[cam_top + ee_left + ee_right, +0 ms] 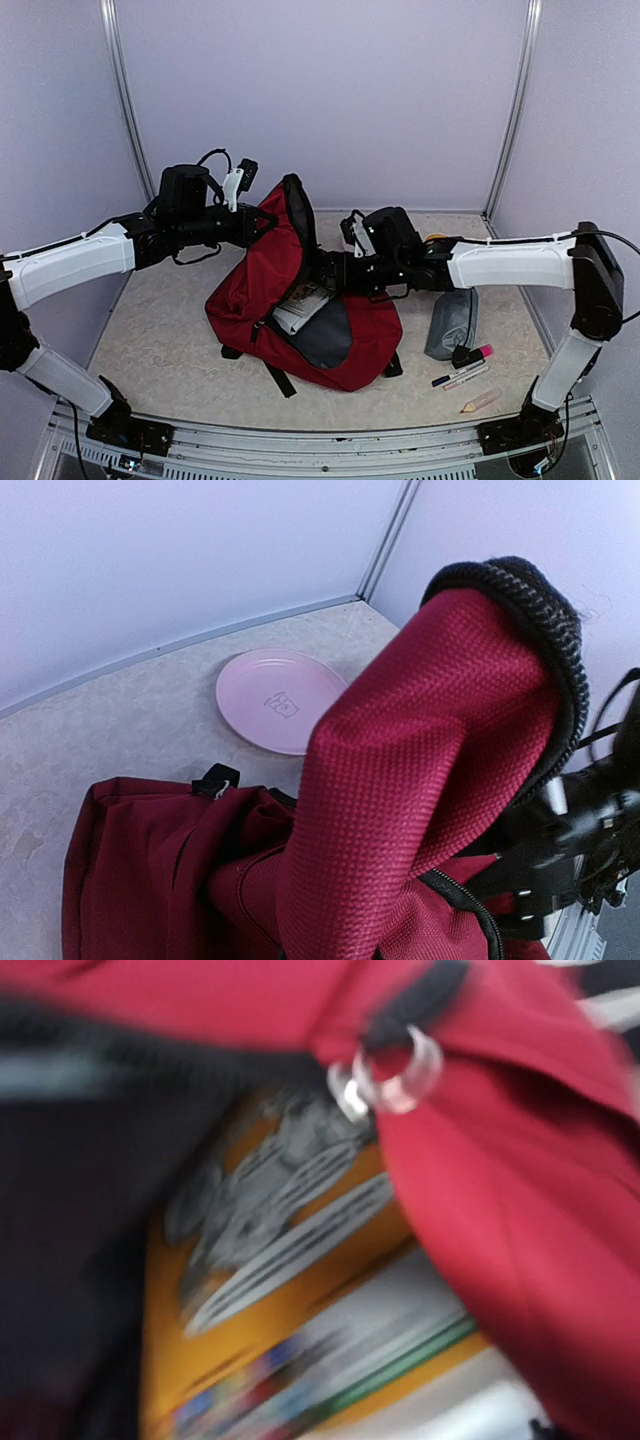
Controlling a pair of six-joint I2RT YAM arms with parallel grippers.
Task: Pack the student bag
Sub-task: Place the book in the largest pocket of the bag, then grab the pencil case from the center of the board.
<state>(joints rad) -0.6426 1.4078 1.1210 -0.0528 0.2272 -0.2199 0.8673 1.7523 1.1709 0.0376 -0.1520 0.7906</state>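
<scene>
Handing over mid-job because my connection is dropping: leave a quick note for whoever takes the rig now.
Left gripper: shut on the dark red fabric backpack, holding its top flap up.
Right gripper: at the bag's mouth; open.
Done: yellow-covered printed booklet sits in the opening.
Left to pack: grey zip pouch, pink-capped marker, black-capped pen, pale orange highlighter, on the table right of the bag.
</scene>
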